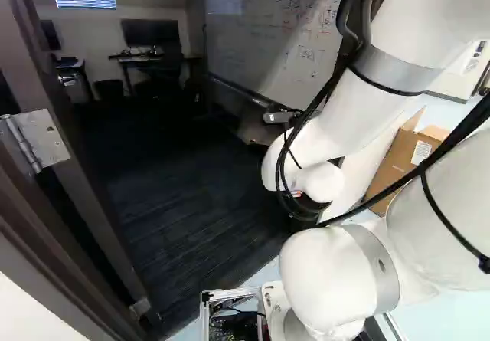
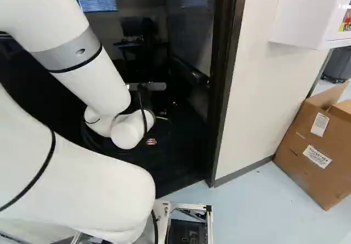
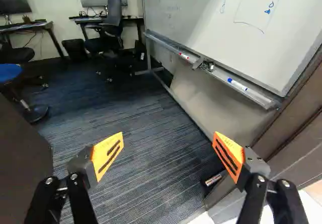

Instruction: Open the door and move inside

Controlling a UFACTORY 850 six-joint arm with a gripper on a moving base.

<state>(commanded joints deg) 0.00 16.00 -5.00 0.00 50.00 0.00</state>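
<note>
The door (image 3: 22,168) looks open, and we must go in without a bump.
If our base (image 2: 189,206) drives in crooked, it could hit the door frame (image 2: 226,85), because our arm (image 1: 329,272) and base take up lots of room. The door could swing back and bang us if nothing stops it. If we turn too soon, our gripper (image 3: 168,155) could poke the whiteboard (image 3: 241,22), since that is just ahead, by the way in. The gripper is spread wide and has nothing in it. The door seems to be the dark, flat, plain thing beside one finger in the wrist view. At the left of the left base view, a shiny metal hinge (image 1: 50,138) sits on dark brown stuff by the doorway.
</note>
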